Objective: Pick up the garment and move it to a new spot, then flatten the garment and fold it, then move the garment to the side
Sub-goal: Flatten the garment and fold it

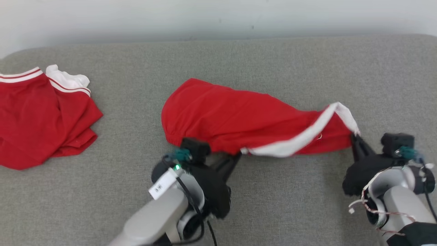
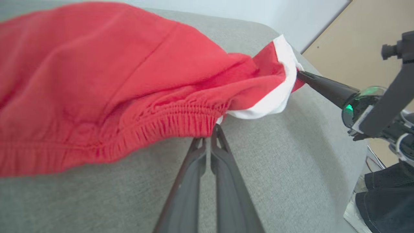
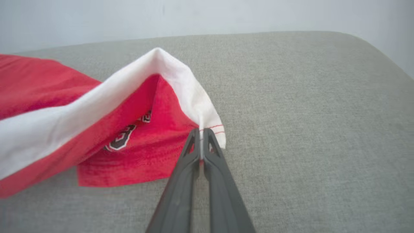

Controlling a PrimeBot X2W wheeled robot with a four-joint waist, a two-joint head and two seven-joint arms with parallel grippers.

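The garment [image 1: 239, 118] is a pair of red shorts with a white side stripe, stretched across the middle of the grey couch and lifted slightly. My left gripper [image 1: 236, 156] is shut on its elastic waistband edge [image 2: 181, 124], fingertips hidden under the cloth. My right gripper [image 1: 355, 137] is shut on the white-trimmed leg hem [image 3: 207, 119] at the garment's right end. In the right wrist view a printed number [image 3: 121, 140] shows on the red cloth. The right gripper [image 2: 302, 75] also appears in the left wrist view, pinching the hem corner.
A second red garment [image 1: 41, 116] with white striped trim lies crumpled at the couch's far left. The grey couch surface [image 1: 290, 198] is bounded by a pale wall [image 1: 218, 17] behind. A tan floor [image 2: 355, 51] lies beyond the couch's right edge.
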